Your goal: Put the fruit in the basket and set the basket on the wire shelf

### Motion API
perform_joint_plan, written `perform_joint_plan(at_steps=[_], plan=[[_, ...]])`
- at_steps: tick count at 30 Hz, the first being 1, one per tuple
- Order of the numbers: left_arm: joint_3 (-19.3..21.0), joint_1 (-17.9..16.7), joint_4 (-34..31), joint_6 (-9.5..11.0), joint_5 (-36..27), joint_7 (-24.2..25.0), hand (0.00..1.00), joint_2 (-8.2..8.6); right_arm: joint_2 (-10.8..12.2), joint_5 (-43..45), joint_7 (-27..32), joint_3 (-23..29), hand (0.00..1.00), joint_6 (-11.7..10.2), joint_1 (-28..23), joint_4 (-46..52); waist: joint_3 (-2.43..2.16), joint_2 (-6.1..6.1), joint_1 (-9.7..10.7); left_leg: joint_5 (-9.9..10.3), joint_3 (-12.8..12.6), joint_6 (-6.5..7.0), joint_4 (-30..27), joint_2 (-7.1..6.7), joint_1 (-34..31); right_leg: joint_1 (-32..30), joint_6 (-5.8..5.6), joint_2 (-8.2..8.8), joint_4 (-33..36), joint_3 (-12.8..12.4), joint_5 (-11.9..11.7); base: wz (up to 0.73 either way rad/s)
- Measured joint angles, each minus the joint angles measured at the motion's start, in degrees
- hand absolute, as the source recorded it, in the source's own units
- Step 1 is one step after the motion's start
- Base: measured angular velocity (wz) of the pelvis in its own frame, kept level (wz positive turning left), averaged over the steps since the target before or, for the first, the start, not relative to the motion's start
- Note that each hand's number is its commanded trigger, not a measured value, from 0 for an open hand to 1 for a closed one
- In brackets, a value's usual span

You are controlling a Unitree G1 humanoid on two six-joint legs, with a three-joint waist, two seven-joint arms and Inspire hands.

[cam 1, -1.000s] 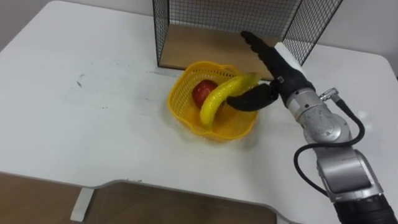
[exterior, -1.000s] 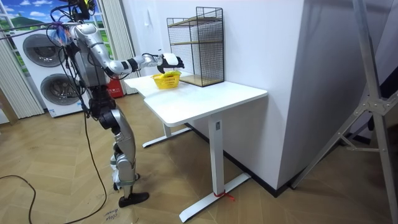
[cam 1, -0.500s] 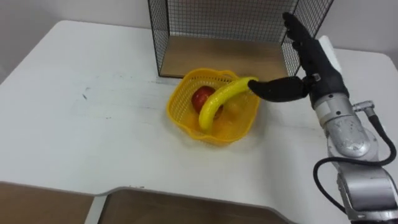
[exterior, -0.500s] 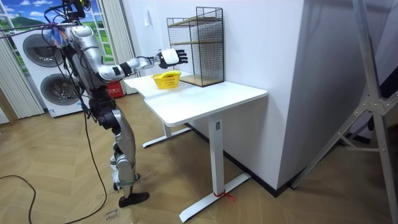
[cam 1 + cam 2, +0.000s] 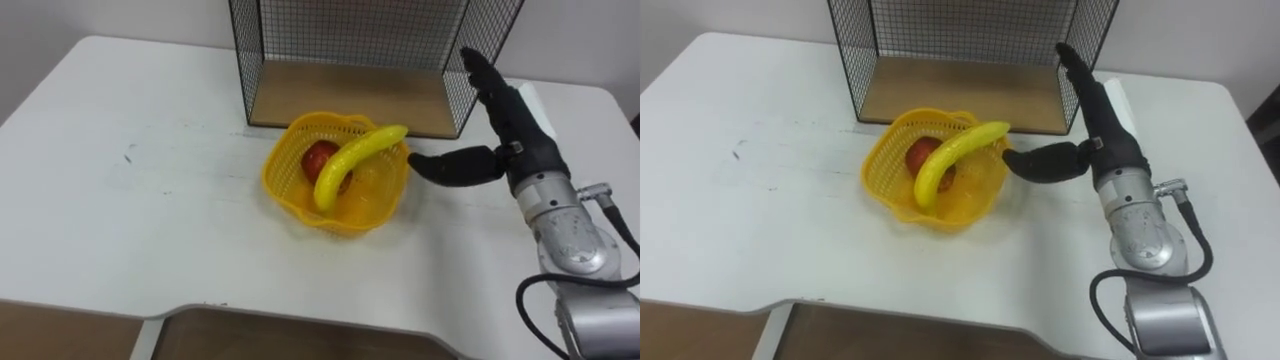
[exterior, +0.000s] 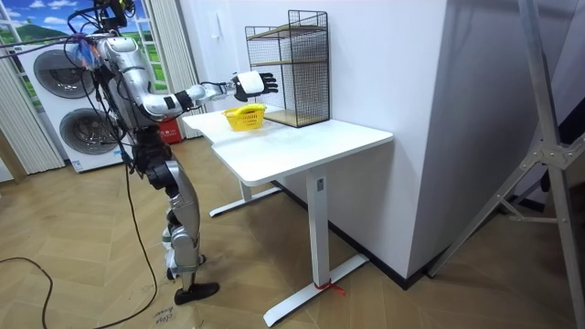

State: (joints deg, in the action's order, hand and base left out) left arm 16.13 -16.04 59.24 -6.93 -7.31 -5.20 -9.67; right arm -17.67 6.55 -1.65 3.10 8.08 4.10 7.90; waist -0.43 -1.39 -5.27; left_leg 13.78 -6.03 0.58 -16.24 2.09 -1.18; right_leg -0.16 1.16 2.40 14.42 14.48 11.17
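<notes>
A yellow mesh basket (image 5: 290,195) (image 5: 892,195) (image 6: 245,118) sits on the white table (image 5: 150,220), just in front of the wire shelf (image 5: 350,50). Inside it a yellow banana (image 5: 350,162) (image 5: 950,155) leans across the rim over a red apple (image 5: 320,157) (image 5: 923,155). My right hand (image 5: 500,130) (image 5: 1095,120) hovers to the right of the basket, open, fingers straight and thumb pointing toward the basket, holding nothing. In the room view the right hand (image 6: 252,84) is raised above the basket.
The wire shelf has a wooden bottom board (image 5: 350,98) (image 5: 960,88) at table level and an upper tier (image 6: 285,33). I stand at the table's long front side, with washing machines (image 6: 64,100) behind me. The table's front edge (image 5: 300,315) is close.
My right hand moved away from the banana, which lies in the basket, and drew back to the right, fingers straightened. The camera shifted slightly.
</notes>
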Motion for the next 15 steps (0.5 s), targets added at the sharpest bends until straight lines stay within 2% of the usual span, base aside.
perform_joint_plan(at_steps=[4, 7, 10, 13, 15], plan=[[3.57, -0.02, -2.61, 0.33, -6.53, -4.79, 0.0, -0.06, -0.15, -2.86, 3.08, 2.65, 0.0, -1.28, -1.43, -0.68, 0.46, 0.6, 0.45, -0.01, 0.08, -0.01, 0.65, 0.01, 0.51, 0.92, -0.05, -0.09, -0.64, 0.1, -0.03, 0.01], [9.16, 0.45, -7.73, 0.91, -8.85, -9.23, 0.0, -0.03, -0.12, -2.88, 4.92, 5.45, 0.0, -1.13, -3.87, -1.13, 0.56, 0.64, 0.33, 0.0, 0.04, -0.03, 0.98, 0.02, 0.55, 0.96, -0.09, -0.15, -0.91, 0.01, 0.02, 0.0], [13.31, 0.25, -16.18, 1.1, -10.74, -15.18, 0.0, 0.01, 0.14, -2.73, 7.2, 8.43, 0.0, -1.13, -6.97, -0.55, 0.4, 0.69, 0.34, 0.0, 0.08, -0.02, 0.87, -0.12, 0.65, 0.89, -0.18, -0.08, -0.94, -0.04, 0.06, 0.0], [16.92, 0.41, -25.14, 1.85, -11.08, -21.69, 0.0, 0.05, 1.11, -1.92, 10.27, 10.69, 0.0, -1.15, -8.98, 0.09, 0.18, 1.24, 0.1, 0.0, 0.0, -0.01, 0.94, -0.2, 0.94, 0.96, -0.3, -0.05, -1.06, -0.17, -0.01, -0.03], [19.6, 1.09, -32.74, 2.96, -10.52, -26.05, 0.0, 0.18, 1.61, -1.54, 12.83, 12.69, 0.0, -2.45, -11.16, 0.1, -0.23, 1.82, -0.89, -0.01, -0.23, 0.0, 1.05, -0.19, 0.87, 0.28, -0.31, -0.01, -0.54, -0.59, -0.02, -0.11]])
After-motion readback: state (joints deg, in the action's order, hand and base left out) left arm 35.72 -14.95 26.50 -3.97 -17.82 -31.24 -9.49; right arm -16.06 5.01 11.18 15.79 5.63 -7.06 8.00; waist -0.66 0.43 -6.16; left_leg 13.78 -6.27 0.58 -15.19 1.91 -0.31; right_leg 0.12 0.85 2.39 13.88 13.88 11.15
